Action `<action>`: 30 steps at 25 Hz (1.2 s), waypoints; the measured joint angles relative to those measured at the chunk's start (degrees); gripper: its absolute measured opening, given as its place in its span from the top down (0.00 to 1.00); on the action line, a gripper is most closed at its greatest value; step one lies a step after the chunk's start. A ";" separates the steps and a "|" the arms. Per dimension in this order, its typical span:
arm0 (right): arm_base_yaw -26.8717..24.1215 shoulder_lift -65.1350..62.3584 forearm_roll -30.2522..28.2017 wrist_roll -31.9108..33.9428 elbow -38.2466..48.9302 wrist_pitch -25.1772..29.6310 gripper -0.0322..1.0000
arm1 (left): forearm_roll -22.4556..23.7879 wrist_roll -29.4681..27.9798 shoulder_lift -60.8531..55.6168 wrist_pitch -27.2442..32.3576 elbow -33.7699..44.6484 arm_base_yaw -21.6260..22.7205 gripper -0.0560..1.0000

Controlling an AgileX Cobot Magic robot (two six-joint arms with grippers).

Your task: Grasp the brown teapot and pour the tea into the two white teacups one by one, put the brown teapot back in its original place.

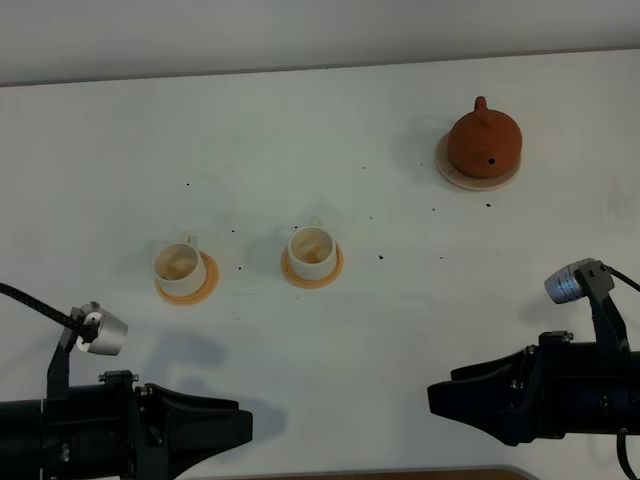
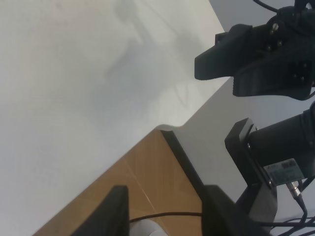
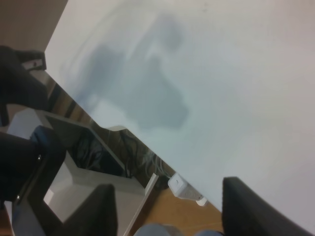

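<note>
Exterior high view: The brown teapot (image 1: pixel 484 142) sits upright on its pale saucer (image 1: pixel 456 177) on the white table (image 1: pixel 330 120). The two white teacups (image 1: pixel 178 262) (image 1: pixel 312 248) stand well apart from the teapot, off to its left and nearer the arms. Each rests on its own orange coaster (image 1: pixel 192 291) (image 1: pixel 312 279). The right gripper (image 1: pixel 434 395) lies low at the table's near edge, well short of the teapot and clear of it. The left gripper (image 1: pixel 246 426) lies farther from the teapot still, beyond both cups, touching neither. From this height the spread of either pincer cannot be told.

Left wrist view: The left gripper's two dark fingers (image 2: pixel 118 211) stand apart with nothing between them, over a wood-toned surface (image 2: pixel 142 182) just past the table's edge. The black body of the right gripper shows across the gap, above the same edge.

Right wrist view: The right gripper's fingers (image 3: pixel 96 211) are spread wide and hold nothing. Bare white tabletop fills the space beyond them, crossed by a soft grey shadow (image 3: pixel 142 93), with the table's edge and a tangle of cables (image 3: pixel 106 152) below it.
</note>
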 joint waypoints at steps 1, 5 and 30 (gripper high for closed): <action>0.00 0.00 0.00 0.00 0.00 0.00 0.48 | 0.00 0.00 0.00 0.00 0.00 0.00 0.58; 0.00 0.00 0.05 0.00 0.00 0.01 0.48 | 0.00 0.00 0.00 0.00 0.00 0.00 0.58; 0.00 0.00 0.05 0.00 0.00 2.80 0.48 | -0.05 6.86 0.00 0.14 0.00 0.00 0.58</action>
